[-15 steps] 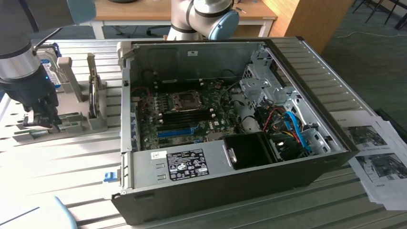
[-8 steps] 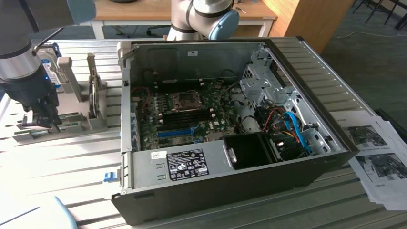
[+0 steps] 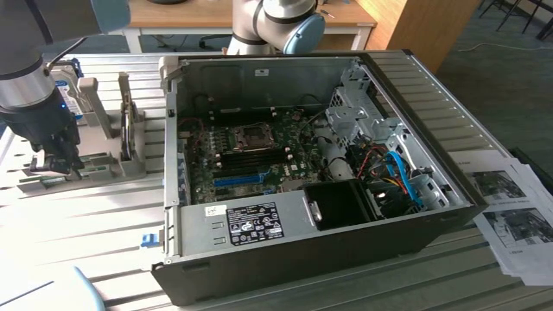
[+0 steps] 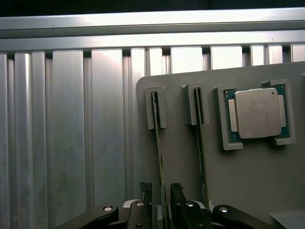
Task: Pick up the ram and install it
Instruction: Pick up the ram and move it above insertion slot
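- Ribbed metal table (image 3: 103, 214) carries everything: a grey holder plate (image 4: 178, 157) on the exterior view's left and an open computer case (image 3: 285, 272) in the middle.
- The gripper (image 4: 161, 191) hangs low over the plate with its jaws spread. One finger stands on each side of the ram (image 4: 158, 143), and nothing is grasped.
- The ram stands on its thin edge in a slot of the plate, well apart from the case.
- Risk, as I judge it: the second stick (image 4: 200, 152) stands near, so the finger on that side can knock it if the gripper sits a little off.
- Risk: if the jaws close off-centre or not square, the thin board can tilt, jam in its slot, or lift the light plate with it.
- Risk: a grip only on the end of the long stick can let it swing or slip.
- Risk: the case walls are high and the motherboard (image 3: 250, 155) is crowded with cables, so the stick can hit a wall. It can also go toward the blue slot strip (image 3: 237, 179), which is the wrong place.
- Count: two ram sticks, one processor chip (image 4: 257, 114) in its pocket on the plate, one gripper, one computer case.
- Count: one pile of printed papers (image 3: 509, 201) on the exterior view's right; I cannot count the sheets.
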Tool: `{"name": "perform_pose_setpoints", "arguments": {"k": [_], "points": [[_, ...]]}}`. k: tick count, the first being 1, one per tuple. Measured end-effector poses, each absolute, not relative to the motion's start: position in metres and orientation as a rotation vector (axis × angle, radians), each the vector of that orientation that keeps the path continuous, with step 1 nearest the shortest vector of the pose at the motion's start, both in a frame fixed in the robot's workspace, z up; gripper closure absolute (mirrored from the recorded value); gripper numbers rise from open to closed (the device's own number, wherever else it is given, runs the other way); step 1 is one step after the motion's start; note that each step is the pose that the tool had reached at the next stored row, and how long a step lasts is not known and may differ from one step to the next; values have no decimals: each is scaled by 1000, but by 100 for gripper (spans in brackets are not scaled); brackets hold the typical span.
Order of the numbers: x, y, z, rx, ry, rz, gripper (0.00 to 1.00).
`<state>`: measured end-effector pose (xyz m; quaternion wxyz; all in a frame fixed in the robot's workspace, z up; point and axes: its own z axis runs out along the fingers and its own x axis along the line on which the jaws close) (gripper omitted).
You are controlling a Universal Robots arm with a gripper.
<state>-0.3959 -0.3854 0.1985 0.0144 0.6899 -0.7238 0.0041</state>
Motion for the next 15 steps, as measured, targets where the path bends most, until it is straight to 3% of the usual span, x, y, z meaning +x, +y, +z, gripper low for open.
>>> {"name": "perform_pose_setpoints", "arguments": {"k": [5, 7, 9, 15], "points": [[-396, -385, 198, 2148, -2253, 13, 73], [-396, -385, 198, 2148, -2253, 13, 85], [-396, -385, 198, 2148, -2253, 13, 88], [-396, -385, 198, 2148, -2253, 13, 88]]}}
